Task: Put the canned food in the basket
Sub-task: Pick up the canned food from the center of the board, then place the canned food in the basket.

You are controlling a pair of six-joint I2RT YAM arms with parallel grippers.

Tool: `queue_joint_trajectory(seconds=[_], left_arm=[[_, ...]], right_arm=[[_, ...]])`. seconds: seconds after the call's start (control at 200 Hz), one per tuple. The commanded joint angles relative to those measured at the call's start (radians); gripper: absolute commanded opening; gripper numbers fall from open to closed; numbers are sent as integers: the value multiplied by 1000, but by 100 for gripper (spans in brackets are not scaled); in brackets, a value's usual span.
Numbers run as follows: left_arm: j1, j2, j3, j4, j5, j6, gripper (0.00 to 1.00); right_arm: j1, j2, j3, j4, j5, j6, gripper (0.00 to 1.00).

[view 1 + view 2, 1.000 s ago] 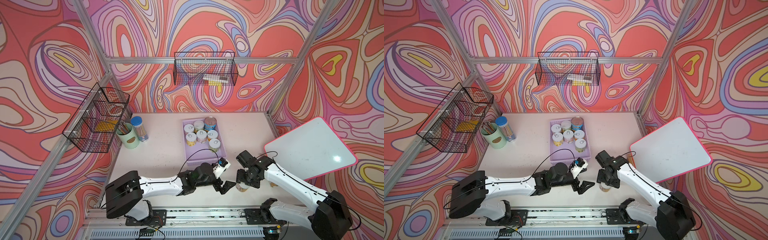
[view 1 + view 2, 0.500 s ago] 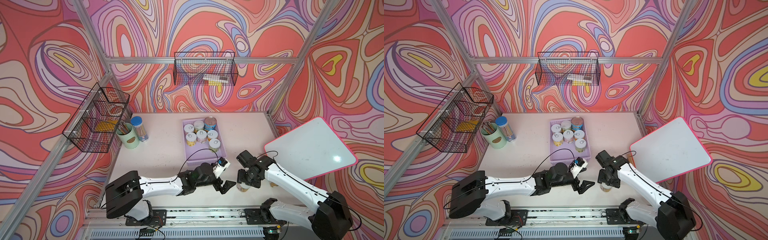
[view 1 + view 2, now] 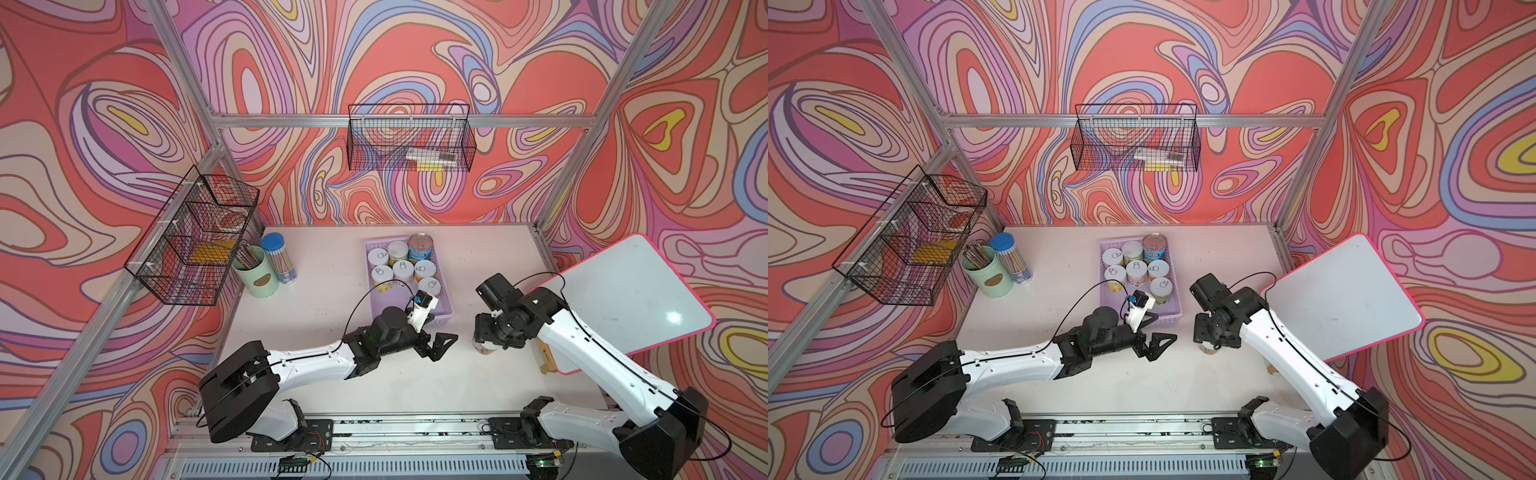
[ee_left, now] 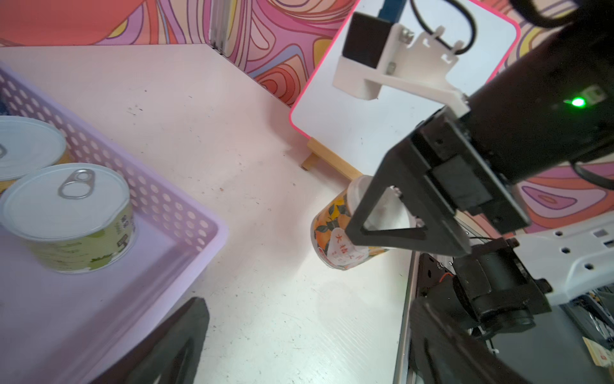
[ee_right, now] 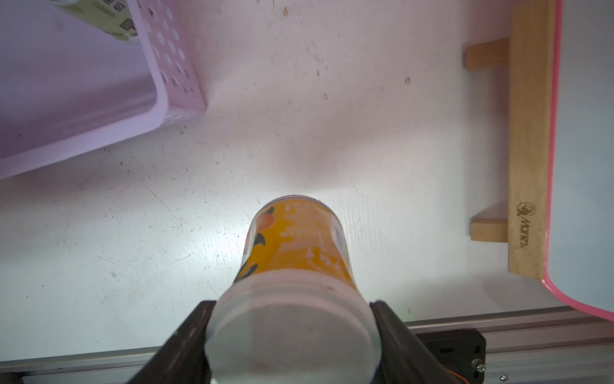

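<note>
An orange-labelled can (image 5: 295,249) with a white lid is held above the table to the front right of the basket, also showing in both top views (image 3: 484,348) (image 3: 1208,349) and the left wrist view (image 4: 342,236). My right gripper (image 5: 290,309) (image 3: 492,332) is shut on its upper part from above. The lilac basket (image 3: 445,286) (image 3: 1177,301) (image 4: 159,206) (image 5: 179,76) holds several short white-lidded cans (image 3: 403,270) and one taller blue can (image 3: 419,247). My left gripper (image 3: 436,332) (image 3: 1156,330) (image 4: 307,309) is open and empty at the basket's front corner, facing the held can.
A pink-edged whiteboard (image 3: 623,299) on a wooden stand leans at the right, close behind the right arm. A mint pen cup (image 3: 255,272) and a blue-lidded pencil jar (image 3: 278,257) stand at the back left. Black wire baskets (image 3: 195,241) (image 3: 409,137) hang on the walls.
The right jaws have closed the last bit onto the orange can, and the left jaws have opened slightly wider. Both arms have visibly shifted, the right one upwards with the can.
</note>
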State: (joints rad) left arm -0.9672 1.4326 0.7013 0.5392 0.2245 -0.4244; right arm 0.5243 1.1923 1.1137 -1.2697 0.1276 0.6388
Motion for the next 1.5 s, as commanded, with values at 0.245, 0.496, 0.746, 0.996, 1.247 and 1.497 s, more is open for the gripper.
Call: queue_joint_trajectory(seconds=[0.245,0.496,0.746,0.996,1.247,1.497], left_arm=[[73,-74,-45,54,48,-52,99],[153,-120,-125,119,70,-109,98],[251,-262,-226,37,54,-107,99],[359,-458,-313,-86,1,-104,98],[451,-590,-356,-176,23,-110,99],[561,-637,-347,-220,98,-131,99]], right_arm=[[-4,88,188,4,36,-143,48],[-3,198,291,76,-7,-195,44],[18,337,381,164,-53,-232,40],[90,489,518,218,-40,-281,33],[146,662,691,212,-47,-372,30],[146,845,896,119,-76,-462,30]])
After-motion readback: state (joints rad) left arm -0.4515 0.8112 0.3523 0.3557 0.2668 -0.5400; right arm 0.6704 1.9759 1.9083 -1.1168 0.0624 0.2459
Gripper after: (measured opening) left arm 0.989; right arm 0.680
